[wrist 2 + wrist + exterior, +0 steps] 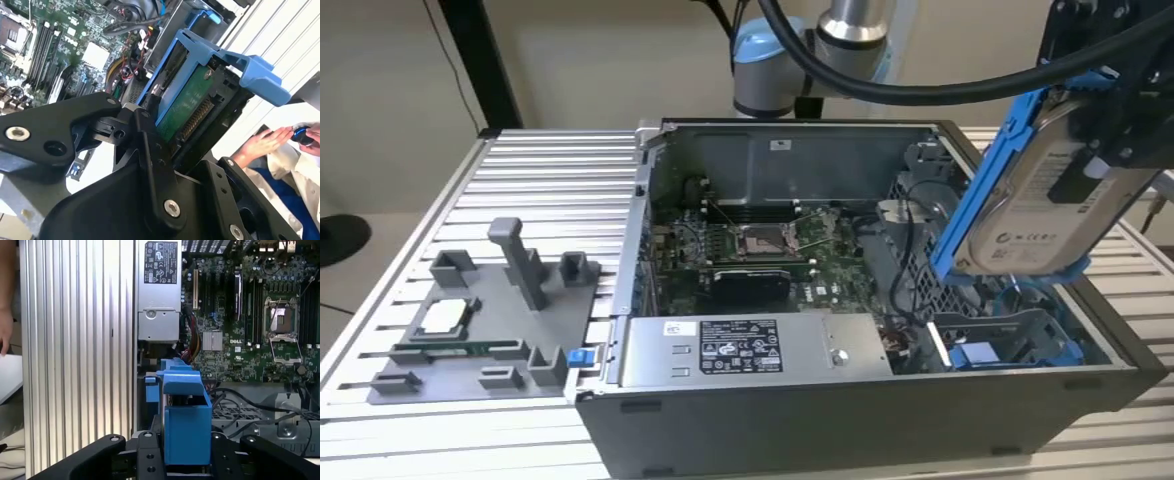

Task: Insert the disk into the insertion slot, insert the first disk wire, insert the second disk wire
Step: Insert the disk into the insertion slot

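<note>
My gripper is shut on the disk, a silver-grey drive with a white label in a bright blue carrier. The disk hangs tilted in the air over the exterior view's right end of the open dark grey computer case. Below it lies the insertion slot, a bay with blue rails and perforated grey walls. In both wrist views the black fingers clamp the carrier's sides; the disk points down toward the case, and its green circuit board shows. Black cables lie beside the bay; I cannot tell which are the disk wires.
A grey labelled power-supply box sits at the case's front, with the motherboard behind it. On the slatted metal table, a grey fixture with small parts stands at the exterior view's left. A person's hand is beside the table.
</note>
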`<state>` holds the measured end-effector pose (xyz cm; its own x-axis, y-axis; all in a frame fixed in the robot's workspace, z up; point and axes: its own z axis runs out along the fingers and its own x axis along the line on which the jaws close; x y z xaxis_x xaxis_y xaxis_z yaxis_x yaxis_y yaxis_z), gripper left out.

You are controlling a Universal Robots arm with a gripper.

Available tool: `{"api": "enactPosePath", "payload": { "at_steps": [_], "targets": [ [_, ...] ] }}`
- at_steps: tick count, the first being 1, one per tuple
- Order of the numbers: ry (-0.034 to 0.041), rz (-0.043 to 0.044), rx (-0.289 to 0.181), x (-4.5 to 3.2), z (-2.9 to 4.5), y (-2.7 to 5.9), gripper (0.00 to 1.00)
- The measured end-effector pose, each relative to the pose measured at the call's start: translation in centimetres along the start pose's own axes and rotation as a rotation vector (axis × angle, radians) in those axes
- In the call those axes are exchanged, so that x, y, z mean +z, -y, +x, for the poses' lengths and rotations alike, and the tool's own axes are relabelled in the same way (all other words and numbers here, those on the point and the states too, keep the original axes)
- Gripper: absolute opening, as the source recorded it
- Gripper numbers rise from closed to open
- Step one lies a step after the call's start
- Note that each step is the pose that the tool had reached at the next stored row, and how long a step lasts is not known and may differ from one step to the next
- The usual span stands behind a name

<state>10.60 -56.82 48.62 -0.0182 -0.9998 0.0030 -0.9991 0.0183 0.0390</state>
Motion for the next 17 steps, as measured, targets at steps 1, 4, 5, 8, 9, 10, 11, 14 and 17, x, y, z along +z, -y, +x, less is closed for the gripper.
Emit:
{"api": "enactPosePath", "payload": {
  "at_steps": [1,4,5,8,9,10,11,14,17],
  "targets": [
    [0.0001,0.0,0.0,0.07,0.0,0.12,0.0],
    [-0.0001,0.0,0.0,0.24,-0.01,0.46,0.0],
    [-0.0002,-0.0001,0.0,0.24,-0.01,0.47,0.0],
    [0.0,0.0,0.0,0.25,-0.01,0.49,0.0],
    [0.0,0.0,0.0,0.26,-0.01,0.49,0.0],
    [0.0,0.0,0.0,0.26,-0.01,0.48,0.0],
    [0.0001,0.0,0.0,0.27,-0.01,0.49,0.0],
    [0.0,0.0002,0.0,0.29,-0.01,0.58,0.0],
    [0.0001,0.0006,0.0,0.35,-0.01,0.72,0.0]
  ]
}}
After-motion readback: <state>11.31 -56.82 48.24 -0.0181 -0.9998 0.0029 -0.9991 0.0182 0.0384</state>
